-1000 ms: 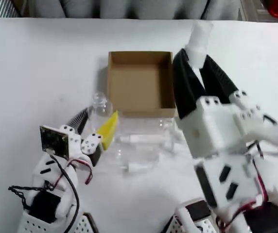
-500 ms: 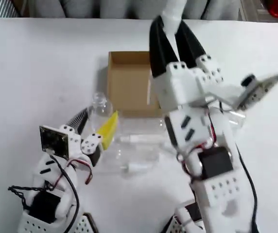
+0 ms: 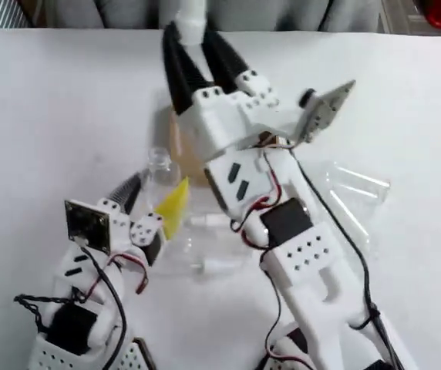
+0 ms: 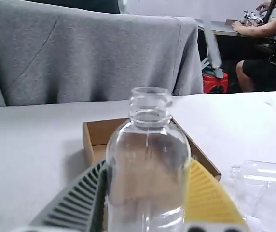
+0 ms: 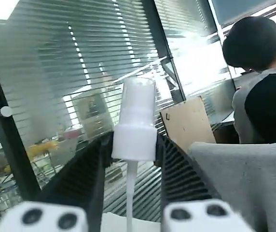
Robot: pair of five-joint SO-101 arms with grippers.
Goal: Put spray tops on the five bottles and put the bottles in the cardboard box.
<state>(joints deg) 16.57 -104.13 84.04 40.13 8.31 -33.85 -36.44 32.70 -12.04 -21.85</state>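
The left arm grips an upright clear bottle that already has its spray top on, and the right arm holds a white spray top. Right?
Not quite. The left wrist view shows the bottle with a bare, open neck. The rest holds: the left gripper grips it upright, and the right gripper holds a white spray top.

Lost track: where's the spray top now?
In the high view, the spray top is clamped in the right tool, held up near the far side of the cardboard box, beyond the bottle in the left tool.
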